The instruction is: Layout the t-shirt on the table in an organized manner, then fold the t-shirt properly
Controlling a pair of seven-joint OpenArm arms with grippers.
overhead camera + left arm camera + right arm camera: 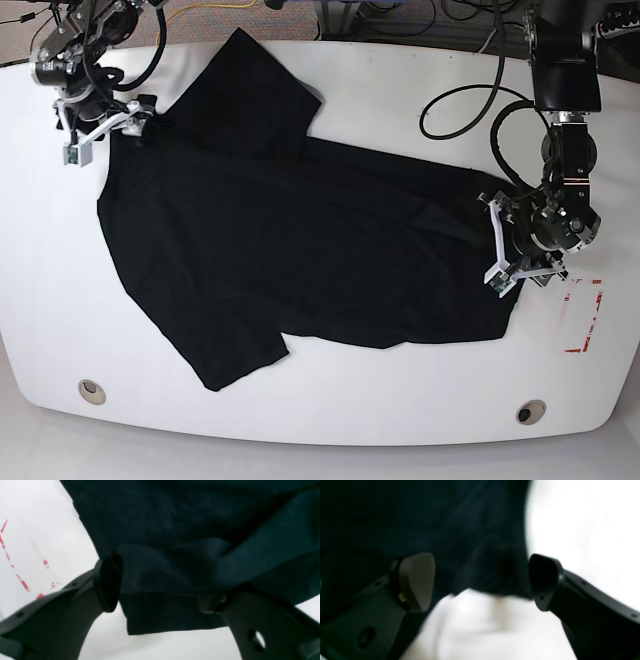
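T-shirt [270,230] is reaching toward eleven o'clock, base view only; left fingers [110,587] and right fingers [417,582] are standing spread, apparently over cloth.

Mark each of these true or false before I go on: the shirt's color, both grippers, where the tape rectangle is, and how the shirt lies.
1. The t-shirt is black. True.
2. The left gripper is shut. False: its jaws stand apart.
3. The right gripper stands open over part of the shirt. True.
4. The red-and-white tape rectangle lies under the right arm. False: it is on the table near the left arm.
5. The shirt is already folded into a neat, compact square. False: it is spread wide, with an uneven outline.
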